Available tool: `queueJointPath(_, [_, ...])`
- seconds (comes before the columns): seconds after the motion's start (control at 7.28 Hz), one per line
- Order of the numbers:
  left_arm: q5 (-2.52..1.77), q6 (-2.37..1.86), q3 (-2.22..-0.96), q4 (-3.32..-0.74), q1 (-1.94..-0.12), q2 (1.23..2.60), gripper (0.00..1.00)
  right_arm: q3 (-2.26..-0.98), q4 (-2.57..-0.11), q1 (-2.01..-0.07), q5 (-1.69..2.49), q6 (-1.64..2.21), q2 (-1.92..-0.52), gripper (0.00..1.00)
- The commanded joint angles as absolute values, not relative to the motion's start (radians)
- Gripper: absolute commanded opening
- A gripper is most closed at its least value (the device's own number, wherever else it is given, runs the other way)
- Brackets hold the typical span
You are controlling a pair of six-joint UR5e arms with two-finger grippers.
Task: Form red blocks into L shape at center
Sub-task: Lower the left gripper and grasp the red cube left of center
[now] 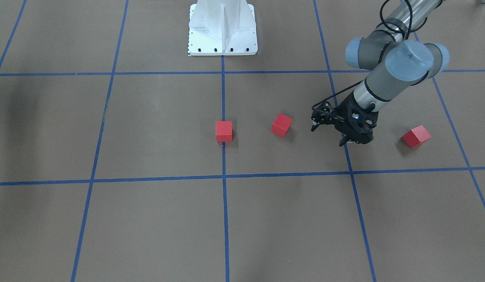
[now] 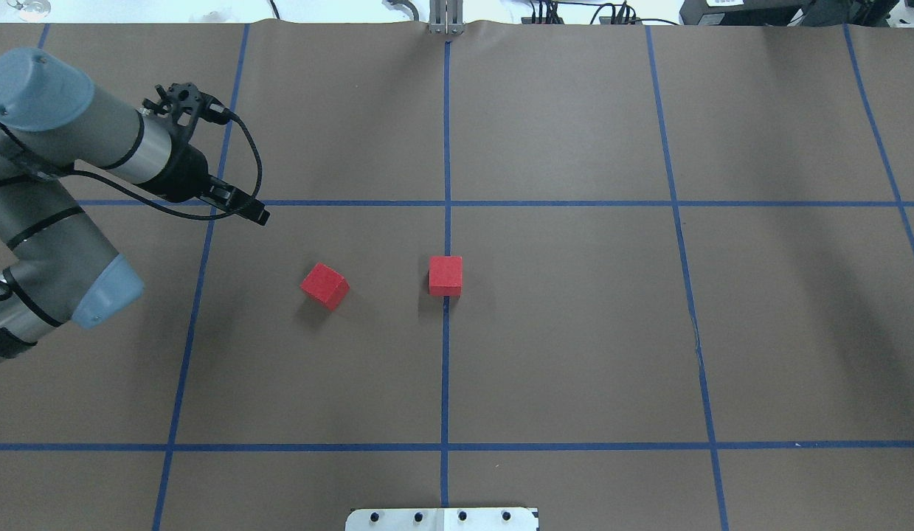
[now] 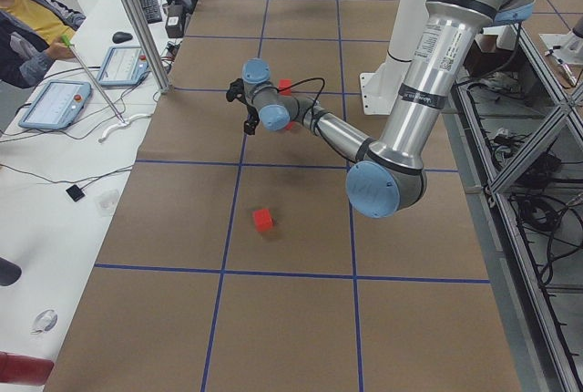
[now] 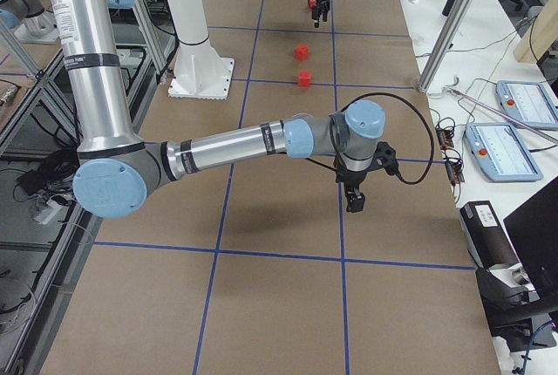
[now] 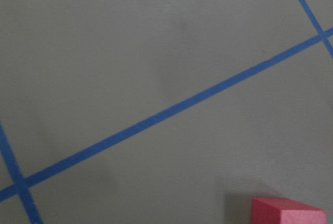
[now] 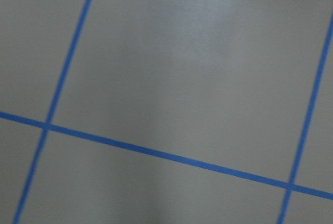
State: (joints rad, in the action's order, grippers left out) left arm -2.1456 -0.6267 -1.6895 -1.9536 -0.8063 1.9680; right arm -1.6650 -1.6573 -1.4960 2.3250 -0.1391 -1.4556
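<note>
Three lie apart in a row: first red block (image 1: 223,131) on the blue line (image 1: 224,98) at the center (image 1: 250,154), second block (image 1: 282,125) near it, third block (image 1: 416,136) well apart. The left gripper (image 1: 328,136) hangs between those two, fingers spread, empty. Right gripper (image 4: 352,206): spread or clenched, cannot tell.

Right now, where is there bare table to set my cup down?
Bare: the brown squares between the centre line and the right arm. Crowded: the robot's left side, where centre block, middle block, left end effector and outer block line up.
</note>
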Motion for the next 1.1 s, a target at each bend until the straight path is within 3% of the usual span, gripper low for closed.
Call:
queueJointPath(0.0, [-2.004,-0.659,-1.769,-1.751,-0.685,2.029,1.00,-1.654,-1.555,-1.529,2.326,-0.178,-1.569,1.00])
queueJointPath(0.27, [-1.930,-0.673,-1.743,-1.750,-0.589,2.060,1.00,-1.641,-1.513,-1.529,2.324,-0.173,-1.586,1.00])
queueJointPath(0.96, [-1.931,-0.652,-1.675,-1.750,-0.577,2.086,0.99,-1.637,-1.511,-1.529,2.325,-0.173,-1.585,1.00])
